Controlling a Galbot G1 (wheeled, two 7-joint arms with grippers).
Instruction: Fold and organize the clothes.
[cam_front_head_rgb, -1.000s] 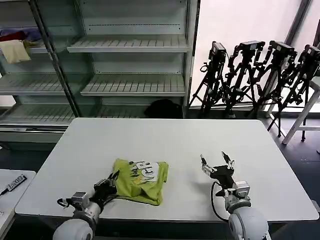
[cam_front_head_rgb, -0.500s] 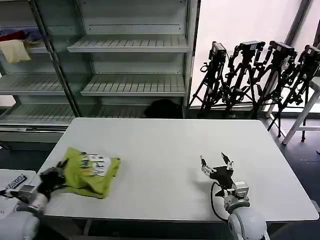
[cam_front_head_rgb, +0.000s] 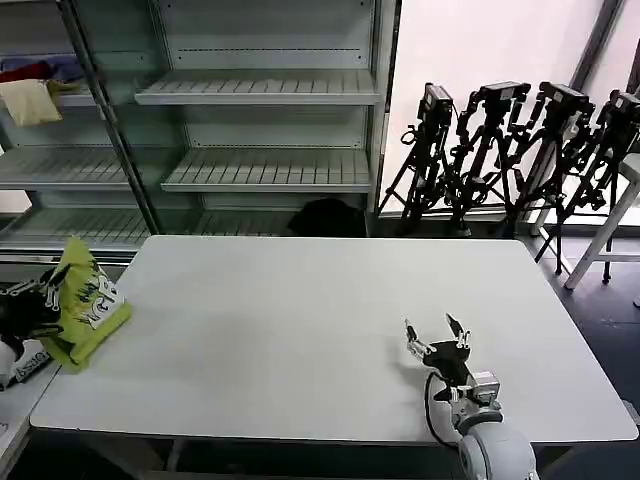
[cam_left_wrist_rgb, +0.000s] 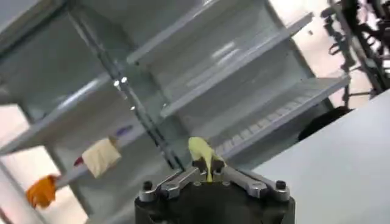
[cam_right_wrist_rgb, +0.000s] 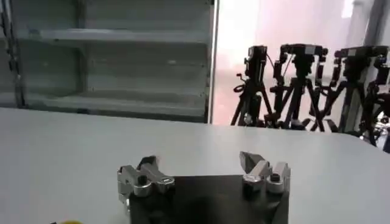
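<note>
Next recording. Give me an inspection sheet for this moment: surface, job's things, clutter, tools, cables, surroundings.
Surface: white table, bare where visible.
Job's things: bunched lime T-shirt, logo showing, held at the table's left edge.
Clutter: nothing seen on the table.
Tools: left tool shut on the T-shirt; right tool open, resting low over the table's right front.
Cables: black cable looping beside the right wrist.
Surroundings: shelving rack behind, cream cloth and red and purple bundle on its upper left shelf; tripods by the window.
</note>
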